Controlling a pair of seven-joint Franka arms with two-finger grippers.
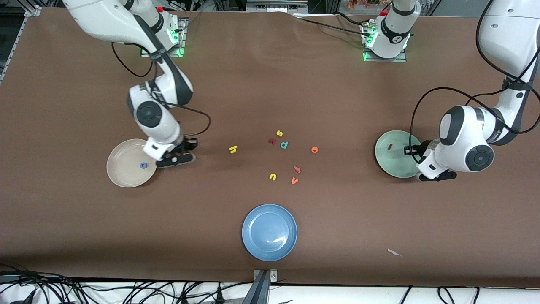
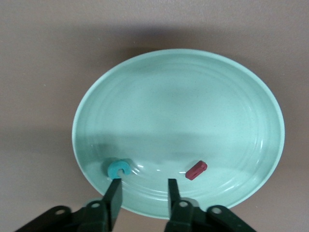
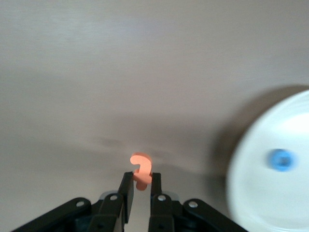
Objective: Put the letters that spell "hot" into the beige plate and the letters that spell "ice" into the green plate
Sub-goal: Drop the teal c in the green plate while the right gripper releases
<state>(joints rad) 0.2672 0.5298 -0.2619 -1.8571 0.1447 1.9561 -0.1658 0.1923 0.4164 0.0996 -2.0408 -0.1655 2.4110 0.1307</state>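
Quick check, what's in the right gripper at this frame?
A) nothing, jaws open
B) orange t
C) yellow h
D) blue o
B. The right wrist view shows the right gripper shut on the orange t, just beside the beige plate, where the blue o already lies; the yellow h is still on the table.

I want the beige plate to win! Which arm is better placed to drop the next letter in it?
Right. The right gripper is shut on an orange letter just beside the beige plate. The left gripper hangs open over the green plate at the left arm's end.
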